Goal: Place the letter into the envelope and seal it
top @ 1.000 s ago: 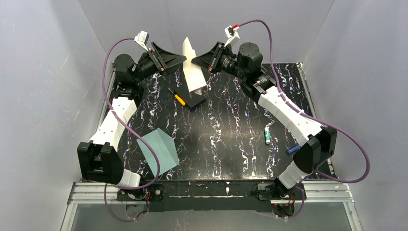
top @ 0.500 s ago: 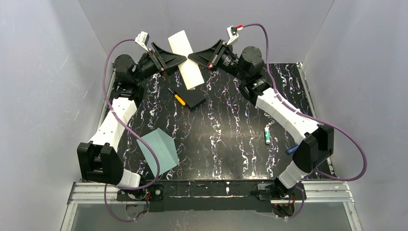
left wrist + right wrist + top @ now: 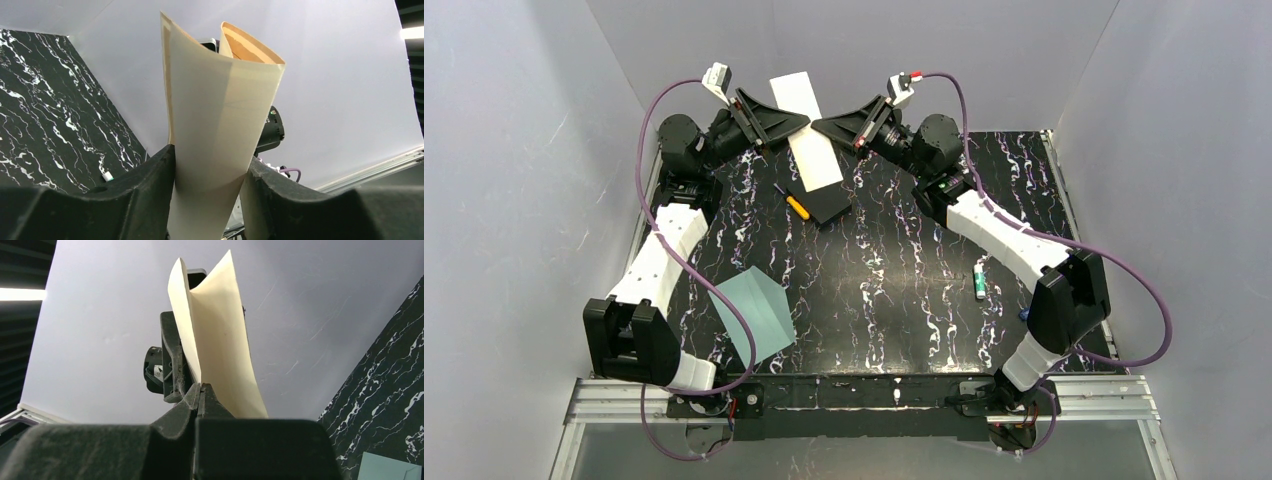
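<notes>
Higher now, the letter [image 3: 804,130] is tilting leftward above the far end of the table [image 3: 904,290].
Fully closed, the right gripper [image 3: 200,388] is clamping its edge; the left gripper [image 3: 207,165], half open, is squeezing its curl.

Lab: grey booth walls [image 3: 514,200], aluminium frame [image 3: 854,398]

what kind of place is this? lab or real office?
Probably a lab test cell: plain grey walls box in a black marbled table, the left arm and right arm bolt to an aluminium rail, and props like an envelope and screwdriver lie about.
</notes>
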You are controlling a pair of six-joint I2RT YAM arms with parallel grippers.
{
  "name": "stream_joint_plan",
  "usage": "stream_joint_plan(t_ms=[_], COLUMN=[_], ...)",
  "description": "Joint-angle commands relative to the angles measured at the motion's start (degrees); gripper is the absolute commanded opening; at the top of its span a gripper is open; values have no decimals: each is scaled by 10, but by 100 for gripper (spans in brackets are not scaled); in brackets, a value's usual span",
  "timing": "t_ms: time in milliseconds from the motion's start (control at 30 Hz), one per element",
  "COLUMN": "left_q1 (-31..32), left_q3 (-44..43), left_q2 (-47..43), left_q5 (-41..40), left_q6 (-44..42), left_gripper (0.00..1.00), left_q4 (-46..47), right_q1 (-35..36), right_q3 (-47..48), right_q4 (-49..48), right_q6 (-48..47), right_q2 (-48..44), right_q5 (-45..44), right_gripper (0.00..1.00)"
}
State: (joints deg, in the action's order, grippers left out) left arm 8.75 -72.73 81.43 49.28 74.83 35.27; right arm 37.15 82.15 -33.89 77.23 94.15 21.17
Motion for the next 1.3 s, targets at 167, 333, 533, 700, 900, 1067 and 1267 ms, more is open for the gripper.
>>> stream_joint_plan(t_ms=[167, 333, 533, 700, 900, 1067, 1267], left_q1=[-3, -6, -7, -7, -15, -17, -17], left_q3=[8, 8, 3, 3, 36, 38, 31], left_q2=[-28, -28, -21, -20, -26, -21, -3], left_q5=[14, 32, 47, 49, 28, 22, 33], left_q6=[18, 12, 45, 47, 32, 26, 42], left_gripper=[36, 45, 44, 47, 67, 64, 39], left_q4=[31, 31, 35, 37, 37, 37, 37], right_q1=[-2, -4, -4, -4, -4, -4, -8], right_q3=[1, 28, 20, 18, 49, 55, 50], right_q4=[-29, -30, -15, -23, -3, -5, -56], right_q6=[9, 32, 41, -7, -89, -98, -23], right_q2=[4, 26, 28, 25, 16, 7, 11], right_q5=[-26, -17, -13, -8, 9, 11, 9], right_gripper=[1, 1, 1, 1, 1, 1, 1])
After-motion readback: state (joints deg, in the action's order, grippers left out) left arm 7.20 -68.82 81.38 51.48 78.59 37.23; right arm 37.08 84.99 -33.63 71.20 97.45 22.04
